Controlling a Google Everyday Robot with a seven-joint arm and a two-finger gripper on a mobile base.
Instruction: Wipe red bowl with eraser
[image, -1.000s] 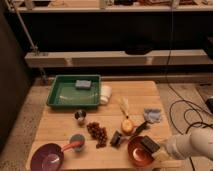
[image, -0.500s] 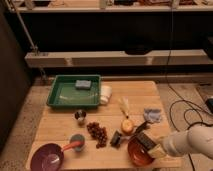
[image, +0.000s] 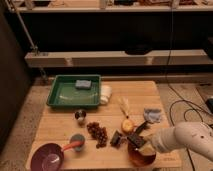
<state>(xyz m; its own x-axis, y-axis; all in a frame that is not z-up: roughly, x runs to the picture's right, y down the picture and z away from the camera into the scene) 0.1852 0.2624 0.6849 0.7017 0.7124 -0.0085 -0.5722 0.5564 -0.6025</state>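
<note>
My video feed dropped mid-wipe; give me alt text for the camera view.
The shut gripper holds the flat dark rectangular eraser over the round orange-red plastic bowl at the wooden table's near right edge. Elsewhere are a purple bowl and a green tray holding a blue sponge.

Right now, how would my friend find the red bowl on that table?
Start at the wooden table and go to its near right corner, where the robot's white arm reaches in. The red bowl sits right there, under the gripper, which is shut on the eraser. The other bowl, purple, is at the near left corner.
</note>
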